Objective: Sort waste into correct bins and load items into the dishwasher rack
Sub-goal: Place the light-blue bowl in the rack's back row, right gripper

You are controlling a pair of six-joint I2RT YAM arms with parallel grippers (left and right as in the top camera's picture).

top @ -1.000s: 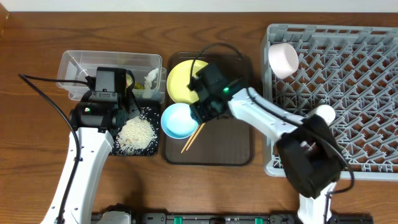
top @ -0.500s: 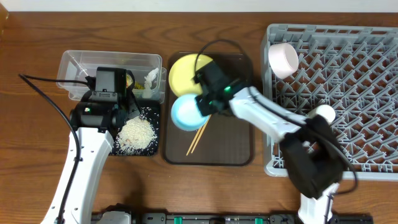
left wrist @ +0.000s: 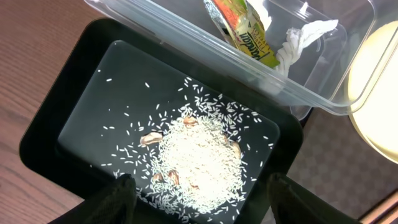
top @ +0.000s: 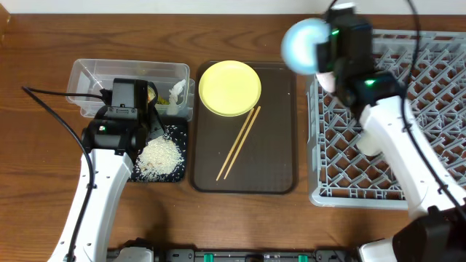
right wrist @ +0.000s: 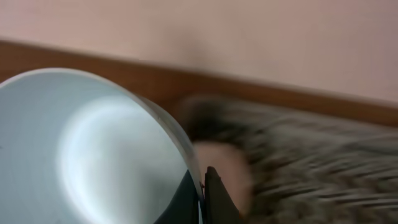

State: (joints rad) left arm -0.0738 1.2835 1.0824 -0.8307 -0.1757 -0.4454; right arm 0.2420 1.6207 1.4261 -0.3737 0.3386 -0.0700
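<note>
Light blue bowl [top: 302, 44] is hanging in the right end effector's [right wrist: 204, 186] grip by the surface's [top: 36, 189] far edge; left end effector [left wrist: 199, 202] is gaping wide above rice [left wrist: 199, 158].

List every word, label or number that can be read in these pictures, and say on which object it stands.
Snack wrapper, lying in the clear tub: dark slanted lettering, too small and blurred to read.
Nothing else shows text: the light blue bowl held in the right pincer, the yellow plate and the grey rack are all plain.
</note>
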